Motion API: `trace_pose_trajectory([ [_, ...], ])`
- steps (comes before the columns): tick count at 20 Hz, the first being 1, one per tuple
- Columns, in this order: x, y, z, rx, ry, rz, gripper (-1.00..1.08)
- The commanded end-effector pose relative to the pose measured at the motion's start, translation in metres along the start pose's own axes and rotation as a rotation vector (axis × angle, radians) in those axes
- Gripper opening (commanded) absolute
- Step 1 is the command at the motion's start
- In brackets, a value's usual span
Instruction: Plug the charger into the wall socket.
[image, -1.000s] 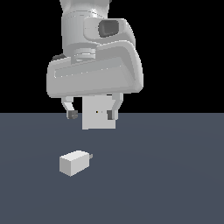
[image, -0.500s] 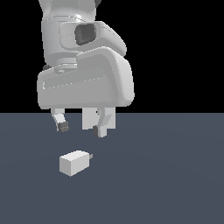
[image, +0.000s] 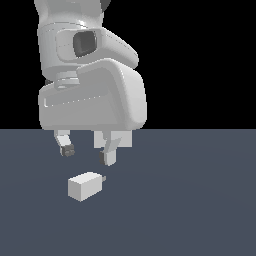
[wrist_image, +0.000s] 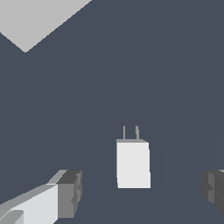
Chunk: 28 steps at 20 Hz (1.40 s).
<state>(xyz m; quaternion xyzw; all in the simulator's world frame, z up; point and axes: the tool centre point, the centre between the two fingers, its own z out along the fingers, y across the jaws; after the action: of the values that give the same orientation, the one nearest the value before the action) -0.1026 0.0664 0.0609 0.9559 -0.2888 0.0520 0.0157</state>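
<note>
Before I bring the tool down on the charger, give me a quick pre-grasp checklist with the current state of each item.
1. Tool open: ok, its fingers stand apart with nothing between them.
2. Charger free to grasp: ok, it lies alone on the floor, not touched by the tool.
3. Charger between the fingers: ok in the wrist view, where it sits between the two pads.
4. Tool at grasp height: not ok, it hangs above the charger.
5. Prongs intact: ok, both show.
6. Wall socket position: cannot tell, the arm hides most of it.
</note>
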Motion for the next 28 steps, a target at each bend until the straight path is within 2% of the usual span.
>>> trace_pose_trajectory([
  [1, 0.000, 0.000, 0.000, 0.000, 0.000, 0.001, 1.00],
  [10, 0.001, 0.000, 0.003, 0.000, -0.001, -0.003, 1.00],
  [20, -0.004, 0.001, 0.040, 0.001, -0.001, -0.004, 1.00],
  [26, -0.004, 0.001, 0.049, 0.001, -0.001, -0.004, 1.00],
  [27, -0.004, 0.001, 0.049, 0.001, -0.001, -0.004, -1.00],
  [28, -0.004, 0.001, 0.049, 0.001, -0.001, -0.004, -1.00],
])
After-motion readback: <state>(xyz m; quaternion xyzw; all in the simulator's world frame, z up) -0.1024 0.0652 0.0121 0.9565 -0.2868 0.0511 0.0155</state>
